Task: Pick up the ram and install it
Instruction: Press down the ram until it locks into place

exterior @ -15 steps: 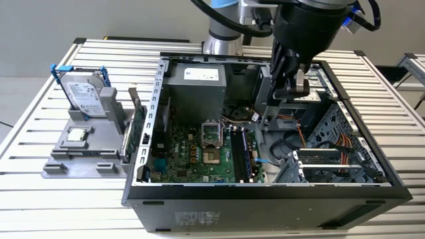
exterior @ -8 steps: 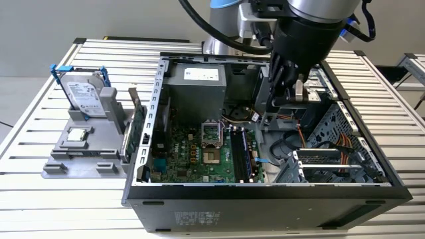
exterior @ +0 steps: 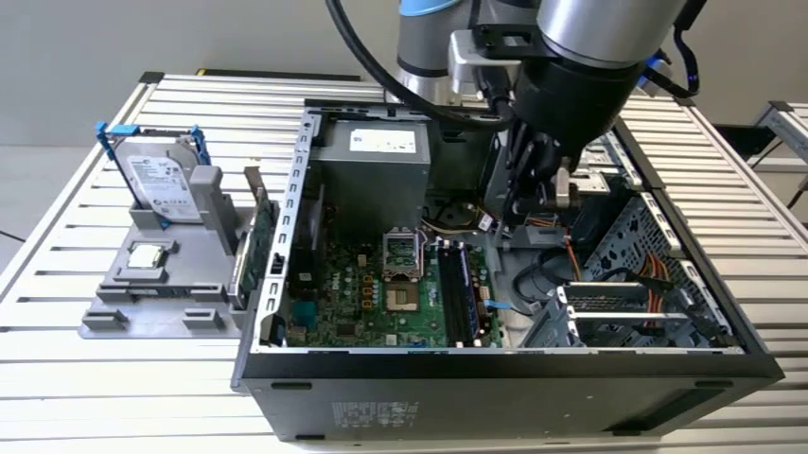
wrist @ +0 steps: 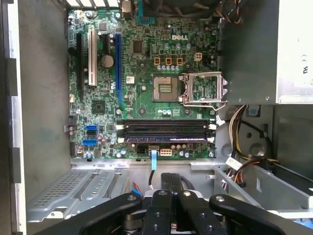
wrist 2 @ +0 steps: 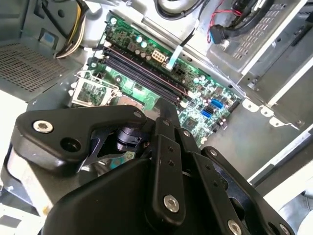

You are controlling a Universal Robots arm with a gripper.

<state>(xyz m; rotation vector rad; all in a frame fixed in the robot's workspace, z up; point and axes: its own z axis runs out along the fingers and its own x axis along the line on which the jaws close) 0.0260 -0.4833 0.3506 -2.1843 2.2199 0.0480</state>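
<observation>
The jaws of the gripper (wrist: 168, 183) are closed, apparently empty, above the motherboard (wrist: 146, 63). Verify the ram (wrist: 166, 130) sits level, with latches engaged.

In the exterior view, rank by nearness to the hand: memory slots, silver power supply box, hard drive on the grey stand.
1. Black memory slots, below the hand.
2. Silver power supply box, toward the view's left.
3. Hard drive, outside the case, far left.
</observation>
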